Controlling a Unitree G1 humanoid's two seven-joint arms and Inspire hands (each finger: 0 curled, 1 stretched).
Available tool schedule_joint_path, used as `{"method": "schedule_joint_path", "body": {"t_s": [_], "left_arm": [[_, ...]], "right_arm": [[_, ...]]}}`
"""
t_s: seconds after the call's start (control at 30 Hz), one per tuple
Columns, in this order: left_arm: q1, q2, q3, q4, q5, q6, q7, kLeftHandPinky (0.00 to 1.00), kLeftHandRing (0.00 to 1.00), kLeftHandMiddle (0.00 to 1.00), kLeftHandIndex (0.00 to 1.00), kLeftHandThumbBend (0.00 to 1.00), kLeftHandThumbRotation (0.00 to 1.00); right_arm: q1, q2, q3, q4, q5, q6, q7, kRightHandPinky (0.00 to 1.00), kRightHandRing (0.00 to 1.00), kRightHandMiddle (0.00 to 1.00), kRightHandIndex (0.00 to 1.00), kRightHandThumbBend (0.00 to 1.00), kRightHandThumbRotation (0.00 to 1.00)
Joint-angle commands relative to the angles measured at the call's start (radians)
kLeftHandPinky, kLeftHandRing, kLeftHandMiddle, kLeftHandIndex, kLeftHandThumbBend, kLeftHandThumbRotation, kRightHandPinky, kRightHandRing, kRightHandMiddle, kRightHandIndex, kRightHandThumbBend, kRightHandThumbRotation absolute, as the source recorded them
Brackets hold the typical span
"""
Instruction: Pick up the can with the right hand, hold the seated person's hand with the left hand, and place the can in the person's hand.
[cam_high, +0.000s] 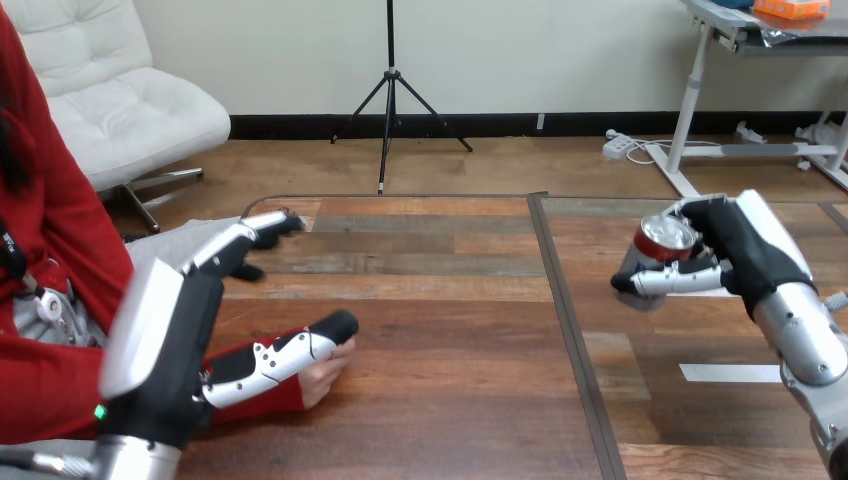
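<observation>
Left hand (160, 340) nearest, at left: fingers spread and relaxed, gripping nothing. Thumb stretched over person's hand (322, 378), which rests on wooden surface (440, 330). Farther off at right: right hand (745, 245) curled round red can (664, 240), silver top showing, well apart from person's hand.

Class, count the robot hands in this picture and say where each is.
2. The left hand is at the lower left, its thumb over the person's hand; the right hand is at the right, curled round the can.
</observation>
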Motion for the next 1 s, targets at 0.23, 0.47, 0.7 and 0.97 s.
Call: {"method": "schedule_joint_path", "body": {"t_s": [0.23,0.47,0.7,0.97], "left_arm": [[-0.076,0.089,-0.009,-0.036,0.173,0.047,0.079,0.66,0.85,0.89,0.85,1.0,0.48],[-0.101,0.129,-0.023,-0.007,0.245,0.069,0.109,0.67,0.84,0.88,0.85,1.0,0.44],[-0.126,0.165,-0.043,0.031,0.287,0.087,0.124,0.68,0.82,0.85,0.82,1.0,0.41],[-0.152,0.204,-0.074,0.071,0.325,0.13,0.117,0.67,0.8,0.83,0.81,1.0,0.4]], "right_arm": [[-0.066,-0.008,-0.013,-0.075,0.02,-0.013,-0.006,0.28,0.33,0.43,0.45,0.85,0.0],[-0.068,-0.002,-0.015,-0.078,0.025,-0.006,-0.001,0.31,0.36,0.44,0.46,0.84,0.0],[-0.069,0.0,-0.018,-0.075,0.033,-0.017,0.006,0.3,0.35,0.43,0.45,0.84,0.0],[-0.071,0.001,-0.015,-0.072,0.036,-0.018,0.007,0.32,0.37,0.43,0.46,0.84,0.0]]}}
